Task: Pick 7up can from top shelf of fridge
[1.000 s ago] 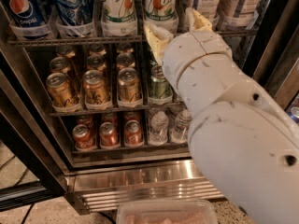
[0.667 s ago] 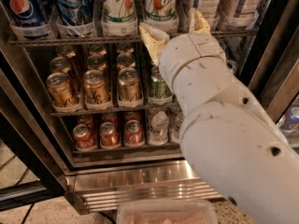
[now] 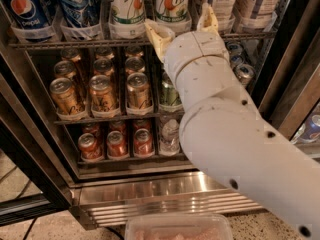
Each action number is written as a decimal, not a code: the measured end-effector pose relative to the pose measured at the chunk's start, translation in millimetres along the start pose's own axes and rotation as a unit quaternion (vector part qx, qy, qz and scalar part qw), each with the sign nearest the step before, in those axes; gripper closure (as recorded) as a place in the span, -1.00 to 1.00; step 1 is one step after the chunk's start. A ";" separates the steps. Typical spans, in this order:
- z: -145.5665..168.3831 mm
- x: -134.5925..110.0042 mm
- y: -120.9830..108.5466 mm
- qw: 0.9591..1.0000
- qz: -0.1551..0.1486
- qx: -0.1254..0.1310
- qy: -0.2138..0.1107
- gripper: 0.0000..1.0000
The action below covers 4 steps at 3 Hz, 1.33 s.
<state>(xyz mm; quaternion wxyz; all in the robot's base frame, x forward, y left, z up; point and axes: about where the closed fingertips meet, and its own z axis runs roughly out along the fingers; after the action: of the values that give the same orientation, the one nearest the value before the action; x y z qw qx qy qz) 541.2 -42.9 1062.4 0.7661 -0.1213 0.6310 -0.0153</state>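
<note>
The 7up can [image 3: 172,3] stands upright in a clear tray at the front of the top shelf [image 3: 75,43], near the middle of the row. Only its lower part shows, with green lettering and a red dot.

A second 7up [image 3: 127,6] stands just beside it on the left of the view. Past that come two Pepsi cans [image 3: 22,6]. On the other side stand two pale cans [image 3: 222,1].

The gripper [image 3: 182,28] is at the shelf's front bar, just below and in front of the 7up can, and it is spread wide. Its cream fingers [image 3: 157,36] sit one to each side of the can's base. One tip lies low, between the two 7up cans. The other rises higher, before the gap to the pale cans. Whether either finger touches the can, I cannot tell. The white arm [image 3: 225,134] runs down from the gripper to the lower right and covers much of that side of the fridge [image 3: 150,199].

On the rack below, copper cans [image 3: 102,91] stand in three rows, with a green can [image 3: 170,91] beside them, next to the arm. The lowest rack holds red cans [image 3: 116,144] and a clear bottle [image 3: 170,134]. Under it is the fridge's ribbed metal base. A clear tub [image 3: 177,229] shows at the bottom edge of the view.
</note>
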 end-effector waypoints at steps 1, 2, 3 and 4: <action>10.8 -1.0 -8.1 1.000 -0.011 0.009 -0.005 -0.34; 22.7 -6.9 -15.5 1.000 -0.020 0.012 -0.013 -0.34; 31.2 -10.7 -19.3 1.000 -0.022 0.012 -0.015 -0.34; 36.8 -11.5 -15.2 1.000 -0.017 0.004 -0.013 -0.22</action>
<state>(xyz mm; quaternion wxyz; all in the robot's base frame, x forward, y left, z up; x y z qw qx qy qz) 576.5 -49.5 1083.0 0.7742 -0.1288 0.6190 -0.0291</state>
